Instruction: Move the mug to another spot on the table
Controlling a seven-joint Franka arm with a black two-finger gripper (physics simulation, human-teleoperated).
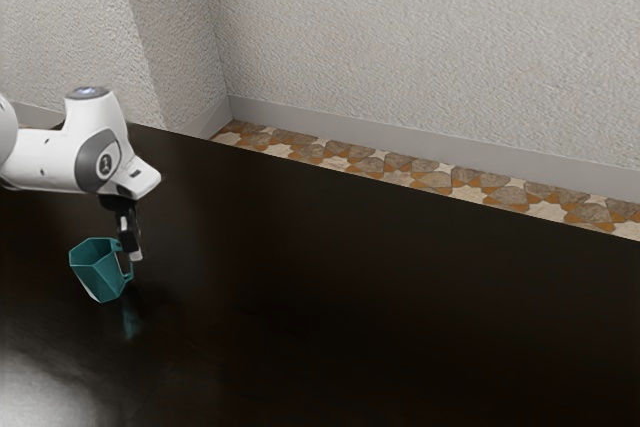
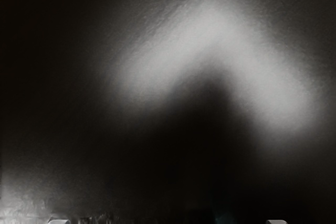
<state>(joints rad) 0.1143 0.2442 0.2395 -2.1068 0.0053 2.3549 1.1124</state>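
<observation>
A teal mug (image 1: 98,269) hangs tilted just above the dark table (image 1: 360,287) near the exterior view's left edge, with a faint teal reflection beneath it. My black gripper (image 1: 128,245) comes down from the white arm and is shut on the mug's side nearest the exterior view's right, at the rim or handle. In the wrist view I look at the glossy table (image 2: 105,145), where a pale sheen (image 2: 210,45) spreads across it and a dark shadow lies under my hand.
The table stretches wide toward the exterior view's right and front. Beyond its far edge is a patterned floor strip (image 1: 430,175) and a textured white wall (image 1: 420,37) with a grey baseboard.
</observation>
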